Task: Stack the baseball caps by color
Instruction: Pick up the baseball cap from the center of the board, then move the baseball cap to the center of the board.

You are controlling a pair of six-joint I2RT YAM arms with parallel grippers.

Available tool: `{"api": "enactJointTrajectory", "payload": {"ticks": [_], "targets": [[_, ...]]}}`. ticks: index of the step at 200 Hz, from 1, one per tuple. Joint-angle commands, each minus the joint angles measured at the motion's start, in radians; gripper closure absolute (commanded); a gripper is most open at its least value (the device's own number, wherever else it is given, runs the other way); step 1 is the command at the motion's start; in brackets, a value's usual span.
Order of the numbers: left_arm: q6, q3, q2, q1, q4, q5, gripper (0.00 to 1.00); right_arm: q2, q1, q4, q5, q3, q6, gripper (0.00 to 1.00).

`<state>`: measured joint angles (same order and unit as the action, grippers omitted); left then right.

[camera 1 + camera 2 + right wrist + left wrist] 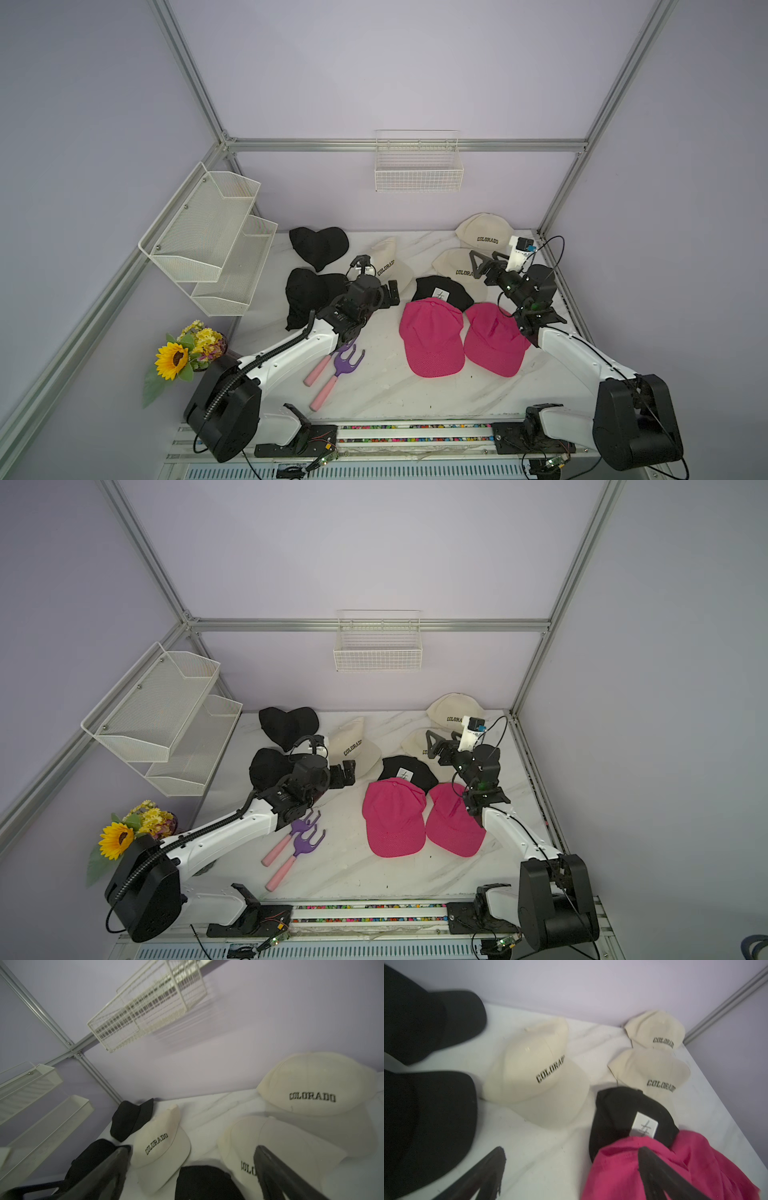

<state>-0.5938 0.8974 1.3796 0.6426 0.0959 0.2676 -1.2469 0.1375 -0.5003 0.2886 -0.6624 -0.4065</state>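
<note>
**Caps unsorted, both hands empty**

Nearest me, two pink caps [432, 340] lie side by side on the bench [374, 386], a black cap [428, 286] behind them and cream caps [484, 232] farthest. My left hand [393, 291] and right hand [482, 264] hover spread, empty. I'd pinch a cream brim and lift well clear.

Pink caps [392, 816] side by side against black cap [409, 769]; cream caps [455, 708] beyond.

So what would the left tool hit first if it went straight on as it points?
Probably the brim of the middle cream COLORADO cap, ahead of the open left tool; nothing else shows between them, though depth is unclear.
</note>
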Motion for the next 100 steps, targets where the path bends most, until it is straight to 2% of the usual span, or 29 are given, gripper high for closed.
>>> {"api": "enactJointTrajectory", "payload": {"ticks": [1, 20, 48, 87, 100], "targets": [[-0.113, 0.039, 0.008, 0.006, 0.120, -0.211, 0.00, 0.037, 0.034, 0.127, 0.014, 0.039, -0.073, 0.03], [-0.119, 0.047, 0.050, 0.013, 0.149, -0.318, 0.00, 0.015, 0.058, 0.173, -0.017, 0.055, -0.086, 0.03], [-0.095, 0.068, 0.125, 0.041, 0.142, -0.499, 0.00, -0.094, 0.088, 0.181, -0.087, 0.021, -0.070, 0.04], [0.049, 0.193, 0.185, 0.160, 0.211, -0.542, 0.00, -0.292, 0.102, 0.227, -0.246, -0.144, 0.027, 0.06], [0.088, 0.243, 0.215, 0.196, 0.263, -0.568, 0.00, -0.357, 0.107, 0.266, -0.264, -0.199, 0.059, 0.08]]}}
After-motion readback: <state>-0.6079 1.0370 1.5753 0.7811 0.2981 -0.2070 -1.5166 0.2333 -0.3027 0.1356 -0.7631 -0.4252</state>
